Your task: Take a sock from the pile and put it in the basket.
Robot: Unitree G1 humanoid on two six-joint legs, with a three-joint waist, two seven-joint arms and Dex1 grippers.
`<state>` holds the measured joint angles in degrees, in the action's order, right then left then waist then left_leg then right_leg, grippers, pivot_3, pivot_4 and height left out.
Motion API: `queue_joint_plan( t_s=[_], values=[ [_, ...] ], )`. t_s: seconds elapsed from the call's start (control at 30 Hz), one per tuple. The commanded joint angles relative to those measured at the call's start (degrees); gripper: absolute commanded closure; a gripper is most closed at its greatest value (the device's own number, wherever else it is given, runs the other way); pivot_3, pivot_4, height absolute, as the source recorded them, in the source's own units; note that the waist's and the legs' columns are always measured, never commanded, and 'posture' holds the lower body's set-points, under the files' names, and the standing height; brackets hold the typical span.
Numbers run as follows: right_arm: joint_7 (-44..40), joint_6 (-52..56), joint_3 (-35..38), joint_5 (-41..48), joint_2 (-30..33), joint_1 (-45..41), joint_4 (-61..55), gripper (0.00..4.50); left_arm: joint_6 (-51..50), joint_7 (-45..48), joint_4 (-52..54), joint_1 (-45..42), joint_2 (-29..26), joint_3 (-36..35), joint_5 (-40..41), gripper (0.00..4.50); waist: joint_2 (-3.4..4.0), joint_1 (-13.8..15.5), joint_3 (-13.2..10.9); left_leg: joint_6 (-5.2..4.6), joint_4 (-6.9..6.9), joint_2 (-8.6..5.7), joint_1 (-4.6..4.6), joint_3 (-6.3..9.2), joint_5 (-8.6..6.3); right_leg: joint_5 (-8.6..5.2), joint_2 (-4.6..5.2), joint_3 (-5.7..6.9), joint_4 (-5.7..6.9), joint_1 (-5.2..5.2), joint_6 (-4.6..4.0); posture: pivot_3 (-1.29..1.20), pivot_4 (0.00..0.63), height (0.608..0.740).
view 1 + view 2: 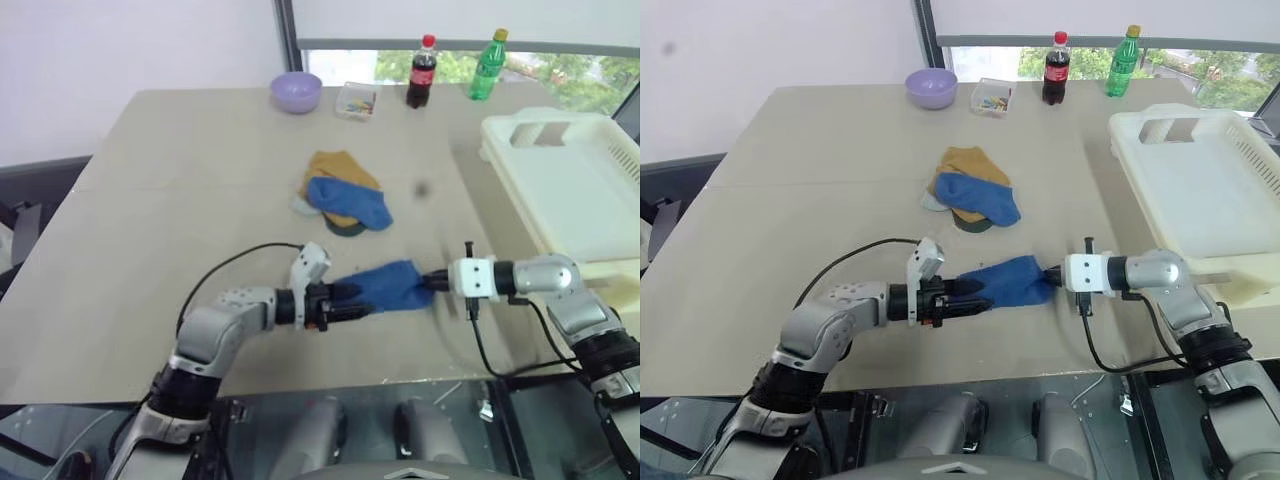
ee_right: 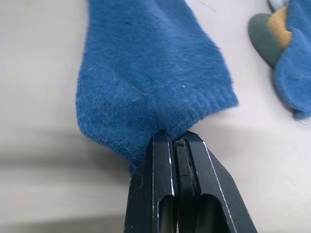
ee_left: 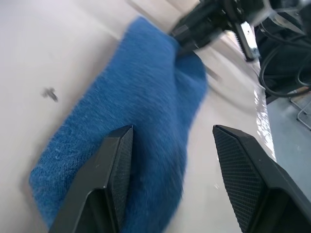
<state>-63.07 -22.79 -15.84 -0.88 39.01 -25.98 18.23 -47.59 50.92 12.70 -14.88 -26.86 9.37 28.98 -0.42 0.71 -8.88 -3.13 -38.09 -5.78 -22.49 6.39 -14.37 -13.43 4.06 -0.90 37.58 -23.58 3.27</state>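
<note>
Right claw (image 2: 177,145) clenched on blue sock's (image 1: 392,284) cuff, left claw (image 3: 170,182) released, fingers straddling sock, pile (image 1: 342,192) at 12 o'clock on desk (image 1: 180,210)

Head stereo pair: looking forward and down over the table (image 1: 150,200). Wrist cameras: each sitting close, looking along its fingers; both sharing the blue sock (image 2: 146,77).

It looks like an office or test room set up for laundry practice: a wide beige tabletop (image 1: 200,200) stands by a window (image 1: 560,70) with trees outside, plain pale walls to the left, and two drink bottles (image 1: 421,72) at the far edge.
</note>
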Motion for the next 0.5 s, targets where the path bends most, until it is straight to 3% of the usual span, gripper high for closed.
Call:
queue_joint_plan(
  t_s=[0.03,0.1,0.2,0.43,0.5],
  values=[
    [-0.86,2.22,1.04,1.06,0.55,1.08,0.42,4.42,-0.7,-1.94,1.38,2.08,-0.34,0.33,-0.2,1.7,-0.01,0.07,0.01,0.0,0.0,0.0,0.01,0.0,0.0,0.0,0.0,0.0,0.0,0.01,0.0,0.0,0.15,0.74],
    [-3.87,5.19,0.56,2.6,1.84,2.51,-2.06,4.42,-0.22,-2.87,1.11,2.24,0.15,-0.33,-0.05,1.7,0.0,0.18,0.03,-0.02,0.0,0.0,0.01,0.0,-0.01,0.0,0.01,0.0,0.0,0.02,0.0,0.0,0.15,0.74],
    [-6.78,11.28,-0.5,2.34,4.48,4.0,-5.38,3.63,1.89,-4.3,-0.35,1.67,0.64,-0.22,-1.43,1.7,0.05,0.32,0.05,-0.08,0.0,0.0,0.0,0.01,-0.05,0.0,0.02,0.01,-0.02,0.01,0.0,0.0,0.15,0.74],
    [-4.66,20.56,1.85,3.12,6.67,6.39,-11.57,0.27,4.84,-5.49,-2.74,0.48,1.73,0.83,-2.75,1.7,0.09,0.42,0.12,-0.21,0.02,0.0,0.0,0.03,-0.13,-0.01,0.03,0.03,-0.02,0.02,-0.01,0.0,0.15,0.74],
    [-6.44,22.56,3.18,5.96,7.36,7.18,-13.71,0.05,4.32,-5.21,-2.5,0.71,1.59,1.31,-2.56,1.7,0.09,0.51,0.12,-0.21,0.02,0.0,0.0,0.02,-0.13,-0.01,0.03,0.03,-0.03,0.02,-0.01,0.0,0.15,0.74]
  ],
)
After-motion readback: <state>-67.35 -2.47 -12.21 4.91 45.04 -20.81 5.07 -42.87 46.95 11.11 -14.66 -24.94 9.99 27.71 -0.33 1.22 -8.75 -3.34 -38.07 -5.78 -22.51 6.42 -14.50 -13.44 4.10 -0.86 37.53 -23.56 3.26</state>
